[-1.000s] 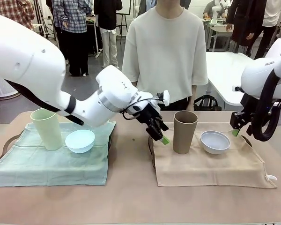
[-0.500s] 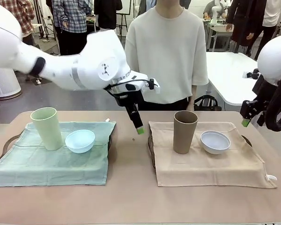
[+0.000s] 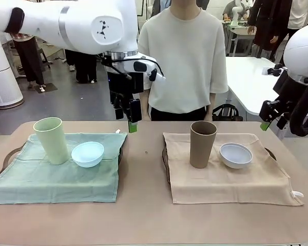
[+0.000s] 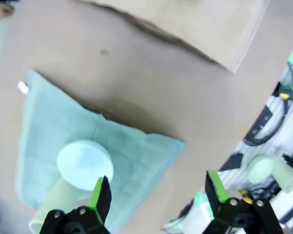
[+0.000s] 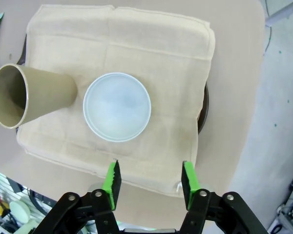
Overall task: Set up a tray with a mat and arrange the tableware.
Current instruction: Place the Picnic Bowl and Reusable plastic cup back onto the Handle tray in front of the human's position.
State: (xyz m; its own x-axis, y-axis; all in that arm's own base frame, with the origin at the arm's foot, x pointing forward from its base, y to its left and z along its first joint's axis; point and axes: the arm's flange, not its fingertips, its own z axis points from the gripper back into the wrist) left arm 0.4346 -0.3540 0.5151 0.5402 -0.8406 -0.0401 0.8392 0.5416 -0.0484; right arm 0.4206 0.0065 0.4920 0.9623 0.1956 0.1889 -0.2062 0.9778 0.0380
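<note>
Trays mostly buried under the cloths, just dark rim slivers poking out at the edges of the green mat and the beige mat. Left wrist view pretty blurry, pale green cup half hidden behind the left fingers there. Left gripper hanging up above the back edge of the worktop, spread wide with nothing held, well apart from the pale green cup and the light blue bowl touching it on the green mat. Right gripper off past the right end, partly tucked behind its arm, partly spread and empty; from its wrist camera, white bowl lying beyond the fingertips, brown cup just beside the bowl on the beige mat.
</note>
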